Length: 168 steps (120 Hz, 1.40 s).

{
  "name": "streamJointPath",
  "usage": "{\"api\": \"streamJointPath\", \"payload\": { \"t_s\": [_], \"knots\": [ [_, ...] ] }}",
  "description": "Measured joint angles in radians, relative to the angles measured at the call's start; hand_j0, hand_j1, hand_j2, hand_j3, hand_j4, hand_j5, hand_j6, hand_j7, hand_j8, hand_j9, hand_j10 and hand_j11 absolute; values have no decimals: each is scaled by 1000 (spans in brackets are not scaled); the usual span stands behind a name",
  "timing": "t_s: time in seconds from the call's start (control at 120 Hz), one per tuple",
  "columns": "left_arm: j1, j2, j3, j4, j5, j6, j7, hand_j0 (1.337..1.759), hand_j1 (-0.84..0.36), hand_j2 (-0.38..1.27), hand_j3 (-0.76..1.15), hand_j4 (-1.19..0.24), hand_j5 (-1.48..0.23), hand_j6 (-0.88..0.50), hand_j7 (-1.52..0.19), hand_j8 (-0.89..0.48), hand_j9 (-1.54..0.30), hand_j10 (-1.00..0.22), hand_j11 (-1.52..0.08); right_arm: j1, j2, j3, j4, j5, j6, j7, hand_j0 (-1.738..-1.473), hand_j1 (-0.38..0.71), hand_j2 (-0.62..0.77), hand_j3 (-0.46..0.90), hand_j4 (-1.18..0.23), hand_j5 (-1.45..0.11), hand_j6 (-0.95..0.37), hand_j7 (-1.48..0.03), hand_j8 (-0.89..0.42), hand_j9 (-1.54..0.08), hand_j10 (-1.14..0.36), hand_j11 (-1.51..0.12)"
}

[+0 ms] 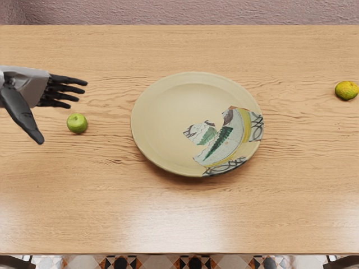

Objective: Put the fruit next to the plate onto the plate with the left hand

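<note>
**Hand (45, 89) on the left open, nothing held**

Your left hand shows at the picture's left edge, black fingers spread. Just below its fingertips, the small round green fruit (77, 123) sits on the light wooden worktop (168, 218), near the round cream painted plate (162, 123) but apart from it. A yellow-green fruit (346, 90) lies far right.

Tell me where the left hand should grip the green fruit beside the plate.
Likely across its widest middle, from above. The green fruit is small, round and stands free on the table, left of the plate, so opposite sides are open. The left hand, fingers spread, hangs just up-left of it.
</note>
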Motion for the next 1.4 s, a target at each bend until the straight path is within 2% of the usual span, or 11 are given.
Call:
{"api": "streamJointPath", "payload": {
  "t_s": [0.125,0.2,0.267,0.358,0.508,0.7,0.858,0.933,1.033,1.317,1.4],
  "knots": [
    [-1,2,-1,5,-7,0,0,1658,349,-1,0,-4,-1,-5,0,-4,0,-3,0,0,0,1,-6,0,-1,0,-1658,-322,-5,0,-22,-29,-22,-29,-22,-29,-22,-29],
    [-10,-111,-2,57,43,0,0,1658,349,0,0,-3,-1,-4,-1,-4,-1,-3,0,0,0,1,-14,0,-3,0,-1658,-322,-5,0,-22,-29,-22,-29,-22,-29,-22,-29],
    [-15,-242,-3,148,157,0,0,1658,348,0,0,-3,-1,-4,-1,-4,-1,-3,-1,0,0,2,-18,0,-3,0,-1658,-322,-5,0,-22,-29,-22,-29,-22,-29,-22,-29],
    [-2,-243,-3,211,360,0,0,1658,348,0,0,-4,-2,-4,-1,-4,-1,-3,-1,0,0,2,-20,0,-4,0,-1658,-322,-5,0,-22,-29,-22,-29,-22,-29,-22,-29],
    [13,-285,8,242,604,52,0,1658,349,0,0,-4,-2,-5,-1,-5,-1,-4,-1,0,0,2,-22,0,-4,0,-1658,-322,-5,0,-22,-29,-22,-29,-22,-29,-22,-29],
    [12,-327,36,247,754,194,0,1658,349,1,0,-5,-2,-6,-1,-6,-1,-4,-1,0,0,2,-22,0,-4,0,-1658,-322,-5,0,-22,-29,-22,-29,-22,-29,-22,-29],
    [10,-328,120,176,857,235,0,1658,349,1,0,-5,-2,-7,-1,-6,-1,-5,-1,0,0,2,-22,0,-4,0,-1658,-322,-4,0,-22,-29,-22,-29,-22,-29,-22,-29],
    [-5,-330,171,150,876,241,0,1658,349,1,0,-5,-1,-7,-1,-6,-1,-4,-1,0,0,2,-22,0,-4,0,-1658,-322,-5,0,-22,-29,-22,-29,-22,-29,-22,-29],
    [-1,-398,206,134,887,244,0,1658,349,1,0,-5,-2,-7,-1,-6,-1,-5,-1,0,0,2,-22,0,-4,0,-1658,-322,-4,0,-22,-29,-22,-29,-22,-29,-22,-29],
    [-2,-379,226,126,895,248,0,1658,349,2,0,-6,-2,-7,-1,-7,-1,-5,-1,0,0,2,-22,0,-4,0,-1658,-322,-4,0,-22,-29,-22,-29,-22,-29,-22,-29],
    [-3,-373,221,126,895,303,0,1658,349,2,0,-6,-2,-7,-1,-7,-1,-5,-1,0,0,2,-22,0,-4,0,-1658,-322,-4,0,-22,-29,-22,-29,-22,-29,-22,-29]
  ]
}}
